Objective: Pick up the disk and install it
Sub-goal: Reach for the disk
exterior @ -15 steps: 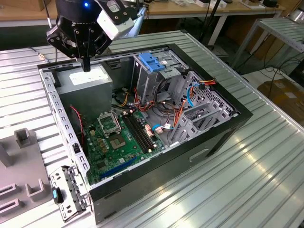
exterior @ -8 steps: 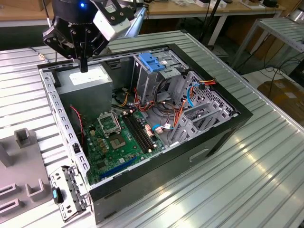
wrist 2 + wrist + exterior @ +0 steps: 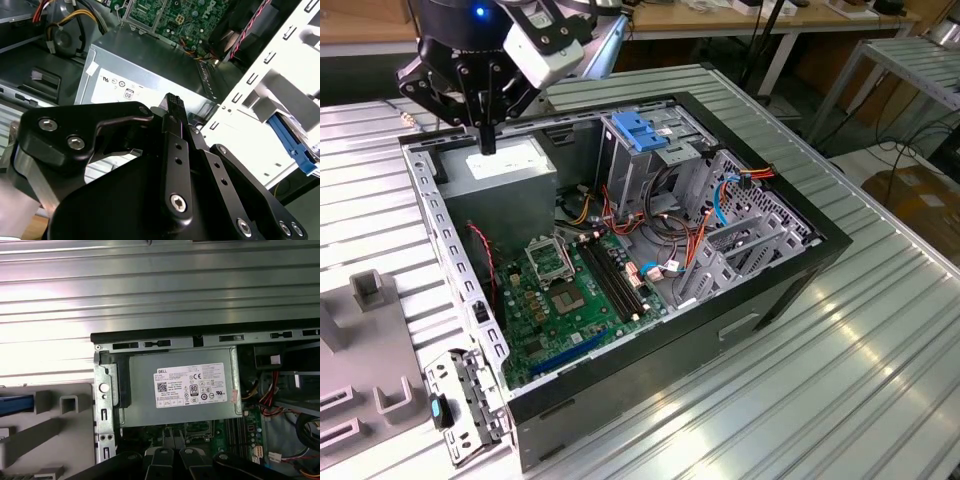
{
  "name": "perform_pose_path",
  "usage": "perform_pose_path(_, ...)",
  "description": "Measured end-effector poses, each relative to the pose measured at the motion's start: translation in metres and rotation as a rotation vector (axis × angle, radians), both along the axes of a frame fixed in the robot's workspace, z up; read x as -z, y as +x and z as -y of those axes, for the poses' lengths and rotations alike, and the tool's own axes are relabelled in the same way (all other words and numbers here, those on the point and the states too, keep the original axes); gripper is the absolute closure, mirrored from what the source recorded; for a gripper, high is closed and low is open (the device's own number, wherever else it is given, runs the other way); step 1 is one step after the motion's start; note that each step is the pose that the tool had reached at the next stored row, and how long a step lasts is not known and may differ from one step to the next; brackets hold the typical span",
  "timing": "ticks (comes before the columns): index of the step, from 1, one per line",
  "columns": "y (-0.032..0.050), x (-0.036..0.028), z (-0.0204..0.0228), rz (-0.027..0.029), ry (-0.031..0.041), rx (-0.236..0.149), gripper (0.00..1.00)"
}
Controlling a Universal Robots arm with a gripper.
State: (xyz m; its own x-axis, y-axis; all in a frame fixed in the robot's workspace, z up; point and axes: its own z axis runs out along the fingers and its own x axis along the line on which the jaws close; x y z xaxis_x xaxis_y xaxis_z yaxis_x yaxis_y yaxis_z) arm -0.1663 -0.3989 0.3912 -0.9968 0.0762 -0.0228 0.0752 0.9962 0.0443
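The fingers (image 3: 486, 130), closed on nothing, hang over the power supply (image 3: 505, 172); a careless straight descent could ram it.

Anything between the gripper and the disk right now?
Likely yes. The gripper, shut and empty, hangs over the power supply in the case. What seems to be the disk, a blue edge, sits in the grey fixture outside; the case's side wall stands between them.
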Motion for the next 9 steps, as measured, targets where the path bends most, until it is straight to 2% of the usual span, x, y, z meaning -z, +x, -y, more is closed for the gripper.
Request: perform_pose_path(9, -0.0083, 0.0005, 0.0, -0.0003, 0.0, 0.0, 0.89)
